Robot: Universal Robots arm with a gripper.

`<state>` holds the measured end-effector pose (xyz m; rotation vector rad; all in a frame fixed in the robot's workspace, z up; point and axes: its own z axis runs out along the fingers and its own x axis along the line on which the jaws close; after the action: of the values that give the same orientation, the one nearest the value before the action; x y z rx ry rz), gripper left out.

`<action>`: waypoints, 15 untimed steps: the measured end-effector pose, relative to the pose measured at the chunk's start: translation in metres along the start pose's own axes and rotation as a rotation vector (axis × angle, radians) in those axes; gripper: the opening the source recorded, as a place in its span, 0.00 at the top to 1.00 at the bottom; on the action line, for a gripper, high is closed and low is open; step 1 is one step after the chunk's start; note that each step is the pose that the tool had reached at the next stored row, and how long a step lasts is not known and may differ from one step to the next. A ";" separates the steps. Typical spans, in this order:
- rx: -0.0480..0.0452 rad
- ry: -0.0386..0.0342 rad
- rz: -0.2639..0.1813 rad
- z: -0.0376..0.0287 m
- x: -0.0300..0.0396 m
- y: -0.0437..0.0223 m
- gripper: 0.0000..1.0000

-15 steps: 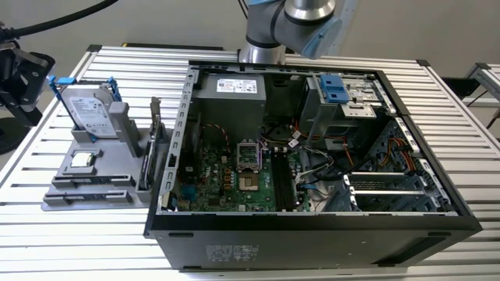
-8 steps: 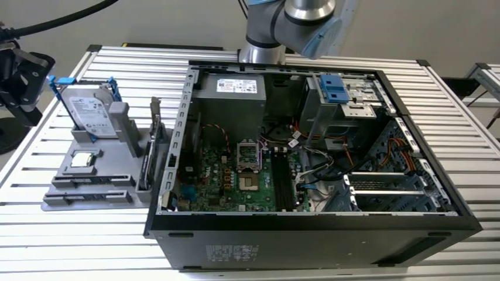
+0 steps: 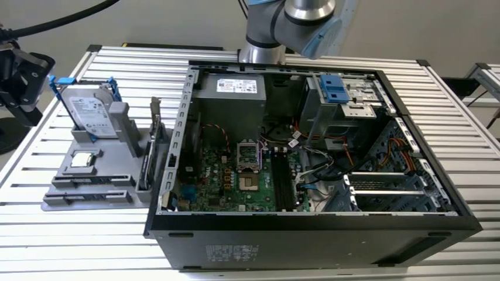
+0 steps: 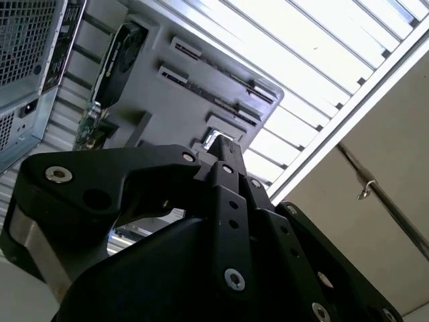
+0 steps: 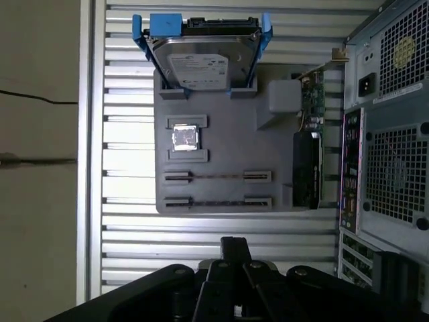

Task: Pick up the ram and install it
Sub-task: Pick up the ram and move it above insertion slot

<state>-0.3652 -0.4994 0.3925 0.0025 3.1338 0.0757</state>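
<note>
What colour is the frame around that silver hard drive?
The frame is blue; the first wrist view shows it best.

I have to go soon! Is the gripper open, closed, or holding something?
Gripper: closed, holding nothing; a ram stick sits in the grey holder.

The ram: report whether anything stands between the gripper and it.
Nothing visible does. In the first wrist view the gripper sits above the slatted table, apart from the grey holder. The nearer ram and a second ram lie edge-on in the holder's slots. Only bare slats and the holder's edge separate the gripper from the nearer ram.
</note>
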 end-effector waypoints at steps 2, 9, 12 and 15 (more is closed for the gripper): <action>0.0001 -0.0002 0.007 -0.0001 0.0000 0.0000 1.00; 0.0001 -0.0012 0.025 0.0000 0.0000 0.0000 1.00; 0.0002 -0.0015 0.031 0.0000 0.0000 0.0000 1.00; 0.0003 -0.0017 0.037 0.0000 0.0001 0.0000 1.00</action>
<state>-0.3653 -0.4993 0.3925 0.0602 3.1324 0.0755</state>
